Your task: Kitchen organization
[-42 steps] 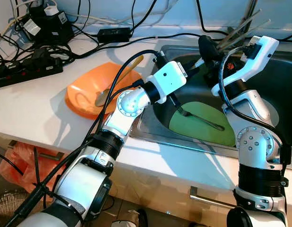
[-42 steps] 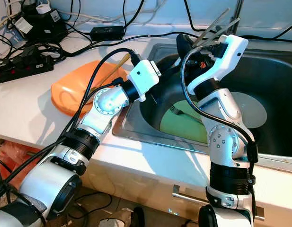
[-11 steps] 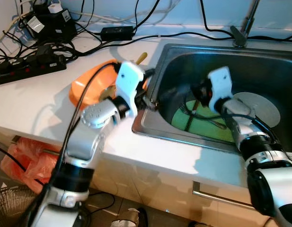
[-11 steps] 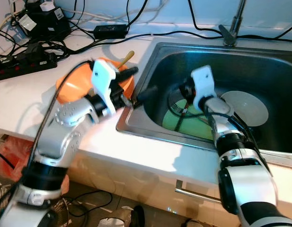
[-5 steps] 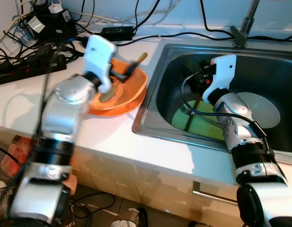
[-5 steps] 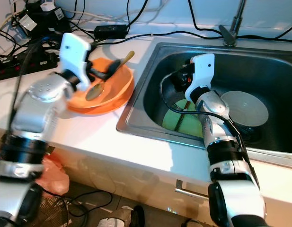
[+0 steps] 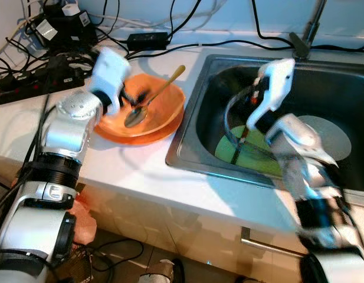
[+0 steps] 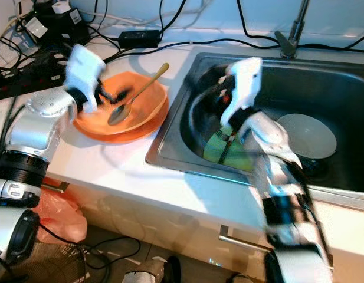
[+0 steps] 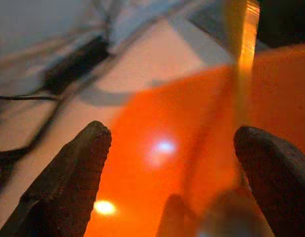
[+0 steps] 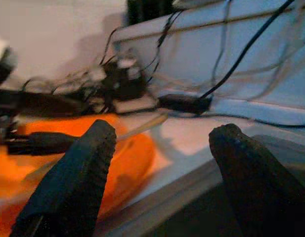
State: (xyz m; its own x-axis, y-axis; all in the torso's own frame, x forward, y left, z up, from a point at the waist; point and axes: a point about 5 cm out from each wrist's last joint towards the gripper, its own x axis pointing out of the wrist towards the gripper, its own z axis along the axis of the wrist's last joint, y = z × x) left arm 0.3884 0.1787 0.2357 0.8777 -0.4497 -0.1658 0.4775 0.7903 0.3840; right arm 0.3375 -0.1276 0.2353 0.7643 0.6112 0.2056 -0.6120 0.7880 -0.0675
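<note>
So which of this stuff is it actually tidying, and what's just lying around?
Part of the job:
- orange bowl on the counter, left claw open over it
- spoon in the bowl
- green plate and fork in the sink
- grey plate in the sink
- right claw, open

Just lying about:
- power strip and cables
- tap

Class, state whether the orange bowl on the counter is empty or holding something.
Holding something: a spoon lies in the orange bowl, its handle sticking out over the rim toward the sink.

- White counter [image 7: 140,171] before me, with a sink [image 7: 187,150] set in at right.
- Orange bowl [image 7: 164,121] left of the sink.
- Power strips and cables [image 7: 34,82] at far left.
</note>
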